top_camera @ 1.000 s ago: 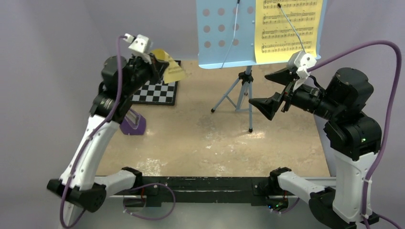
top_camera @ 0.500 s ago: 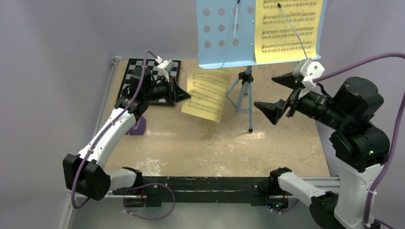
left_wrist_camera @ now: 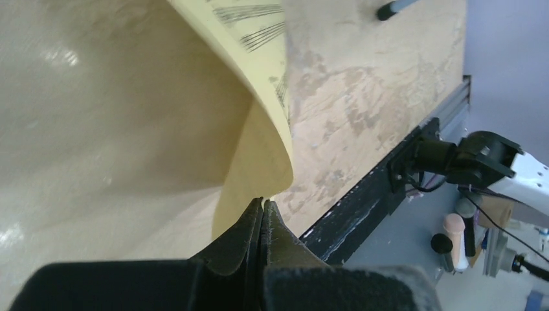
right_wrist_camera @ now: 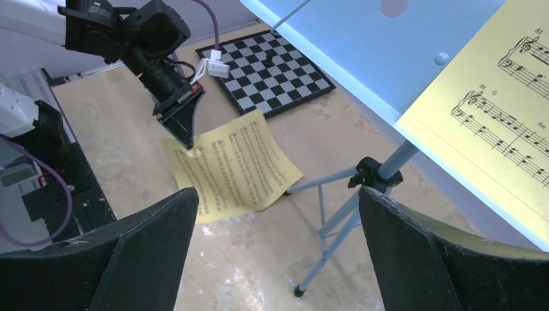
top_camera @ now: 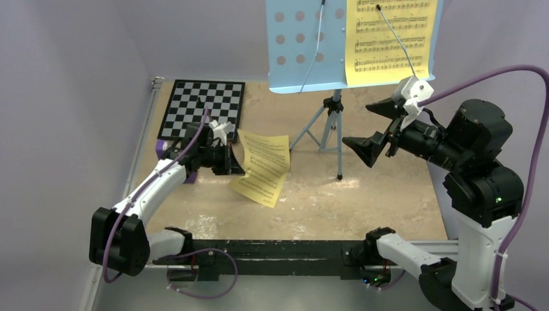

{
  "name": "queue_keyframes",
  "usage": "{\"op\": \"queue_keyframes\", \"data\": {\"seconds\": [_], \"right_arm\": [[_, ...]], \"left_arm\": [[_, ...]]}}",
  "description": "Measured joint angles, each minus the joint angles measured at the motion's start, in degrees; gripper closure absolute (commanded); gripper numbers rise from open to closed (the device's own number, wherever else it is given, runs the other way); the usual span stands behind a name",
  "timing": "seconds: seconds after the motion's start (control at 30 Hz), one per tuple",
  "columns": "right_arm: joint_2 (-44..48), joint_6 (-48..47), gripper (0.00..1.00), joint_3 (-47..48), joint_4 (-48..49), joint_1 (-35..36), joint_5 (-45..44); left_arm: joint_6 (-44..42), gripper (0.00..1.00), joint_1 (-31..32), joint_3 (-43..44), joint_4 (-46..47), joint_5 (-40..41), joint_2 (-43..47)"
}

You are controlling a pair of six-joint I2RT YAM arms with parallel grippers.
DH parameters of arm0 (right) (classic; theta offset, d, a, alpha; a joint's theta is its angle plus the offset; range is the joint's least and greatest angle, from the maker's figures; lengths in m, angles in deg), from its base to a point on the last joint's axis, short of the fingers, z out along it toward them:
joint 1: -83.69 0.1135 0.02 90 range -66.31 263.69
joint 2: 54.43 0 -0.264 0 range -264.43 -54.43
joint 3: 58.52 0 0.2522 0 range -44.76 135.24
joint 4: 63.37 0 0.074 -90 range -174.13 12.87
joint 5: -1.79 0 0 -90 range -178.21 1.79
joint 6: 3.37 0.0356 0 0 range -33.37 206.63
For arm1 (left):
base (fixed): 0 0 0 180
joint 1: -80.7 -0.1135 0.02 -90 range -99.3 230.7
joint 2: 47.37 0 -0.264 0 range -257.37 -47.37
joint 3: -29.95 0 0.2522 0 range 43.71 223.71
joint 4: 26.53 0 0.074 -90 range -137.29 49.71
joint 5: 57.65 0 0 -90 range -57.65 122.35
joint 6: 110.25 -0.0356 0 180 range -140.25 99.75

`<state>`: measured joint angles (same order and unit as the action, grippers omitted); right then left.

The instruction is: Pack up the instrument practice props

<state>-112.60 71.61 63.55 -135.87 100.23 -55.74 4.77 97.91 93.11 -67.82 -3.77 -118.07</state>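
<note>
The left tool [top_camera: 241, 170] is shut on the left edge of a loose yellow sheet of printed music [top_camera: 262, 167]; the left wrist view shows both fingers [left_wrist_camera: 249, 227] pressed together with the paper's edge pinched between them. The sheet hangs low over the counter [top_camera: 375, 201], left of the middle, with its printed face up. Its long axis runs from the far side toward the near side, leaning a little to the left at the near end. The paper bows upward away from the grip, and I cannot tell whether its free edge touches the counter.

The light blue music stand [top_camera: 304, 58] is upright at the far middle, its tripod legs [top_camera: 327, 129] planted on the counter and its hole-dotted tray facing the arms. A second yellow sheet [top_camera: 388, 39] sits on the right half of the tray, its long axis vertical, with a thin wire arm lying across it.

The right tool [top_camera: 357, 123] is held in the air just right of the tripod, below the tray, fingers spread wide and gripping nothing, pointing left.

A purple metronome [top_camera: 160, 148] peeks out behind the left arm, just near of the checkerboard [top_camera: 202, 109], mostly hidden
</note>
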Motion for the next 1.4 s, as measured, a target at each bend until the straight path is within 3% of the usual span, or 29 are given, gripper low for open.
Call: {"op": "queue_keyframes", "data": {"seconds": [0.5, 0.87, 0.97, 1.27, 1.4], "right_arm": [[-5.2, 2.2, 0.01, 1.8, 0.5, 0.0, 1.2], [-8.2, 4.0, 0.01, 3.4, 1.4, 0.0, 1.8], [-9.0, 4.4, 0.01, 4.0, 1.7, 0.0, 1.9], [-9.3, 4.8, 0.01, 4.4, 2.0, 0.0, 2.9], [-9.2, 4.9, 0.01, 4.4, 2.3, 0.0, 3.1]], "left_arm": [[4.2, 1.0, -6.7, -15.4, -10.6, 11.9, 5.9], [12.0, 0.97, -12.7, -16.7, -5.9, 3.5, 8.3], [13.4, 0.89, -13.5, -15.4, -5.9, 3.4, 7.6], [13.1, 0.82, -14.8, -16.8, -13.3, 12.4, 8.6], [12.8, 0.62, -14.8, -17.3, -14.2, 13.7, 8.7]]}}
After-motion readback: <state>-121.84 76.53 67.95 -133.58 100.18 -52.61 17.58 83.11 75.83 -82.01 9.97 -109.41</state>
